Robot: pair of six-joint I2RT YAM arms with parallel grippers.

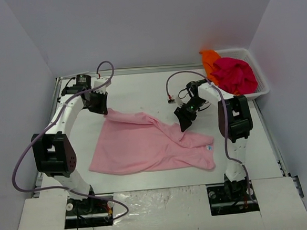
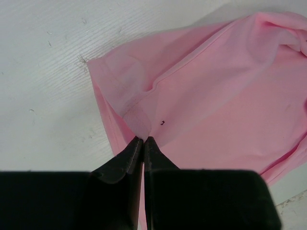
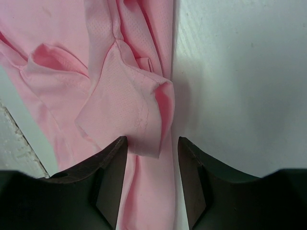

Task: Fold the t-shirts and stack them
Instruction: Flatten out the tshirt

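Note:
A light pink t-shirt [image 1: 140, 145] lies spread on the white table, with its small white neck label [image 1: 209, 148] at the right end. My left gripper [image 1: 103, 109] is shut on the shirt's far left corner; in the left wrist view the fingertips [image 2: 143, 140] pinch a fold of pink cloth [image 2: 216, 96]. My right gripper [image 1: 184, 121] hovers over the bunched ridge at the shirt's far right. In the right wrist view its jaws [image 3: 152, 143] stand open, with a loose pink flap [image 3: 124, 105] between them that is not gripped. A magenta-red t-shirt [image 1: 236, 73] and an orange one [image 1: 209, 58] sit crumpled in the basket.
A white mesh basket [image 1: 261, 89] stands at the back right corner. Grey walls close in the table on three sides. Both arm bases stand at the near edge, with cables looping above them.

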